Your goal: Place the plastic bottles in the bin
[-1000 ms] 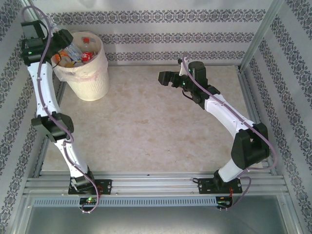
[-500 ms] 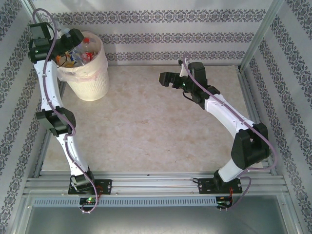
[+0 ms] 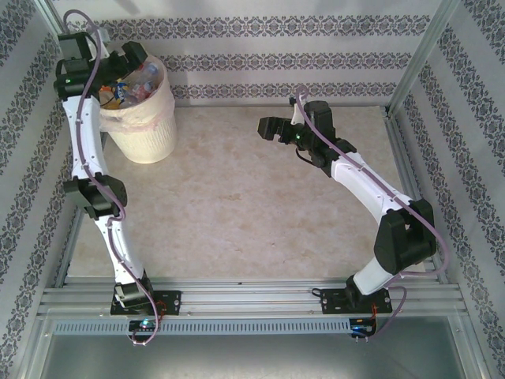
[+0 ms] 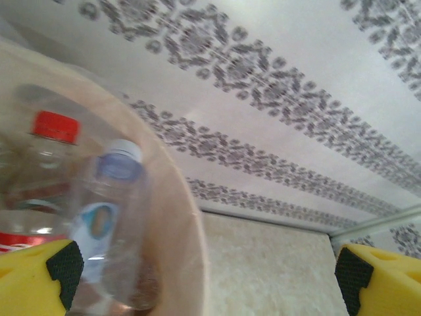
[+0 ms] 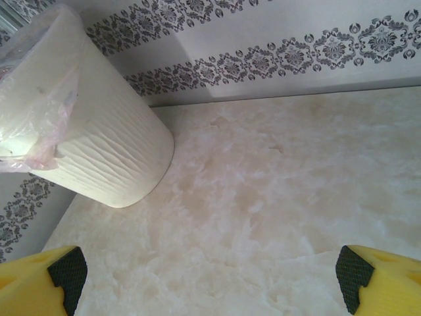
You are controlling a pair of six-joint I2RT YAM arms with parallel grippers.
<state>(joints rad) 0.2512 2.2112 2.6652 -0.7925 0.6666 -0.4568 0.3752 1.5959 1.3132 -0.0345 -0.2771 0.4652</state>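
Observation:
The cream-white bin (image 3: pixel 150 130) with a pinkish liner stands at the far left corner of the table. Several plastic bottles (image 3: pixel 130 87) lie inside it. My left gripper (image 3: pixel 136 60) hovers over the bin's far rim, open and holding nothing. In the left wrist view a red-capped bottle (image 4: pixel 49 164) and a pale-capped bottle with a blue label (image 4: pixel 108 217) rest inside the bin's wall (image 4: pixel 181 224), and the left gripper (image 4: pixel 207 273) spans wide. My right gripper (image 3: pixel 267 126) hangs open over the far middle of the table, facing the bin (image 5: pixel 99 145); the right gripper (image 5: pixel 207 273) holds nothing.
Patterned walls close in the back and both sides, with a metal frame post (image 3: pixel 418 55) at the far right. The marbled tabletop (image 3: pixel 237 205) stretches bare between the bin and the arm bases.
My left gripper opened and let go of a clear bottle, which dropped into the bin. The left arm shifted a little right over the rim. The right arm stayed still.

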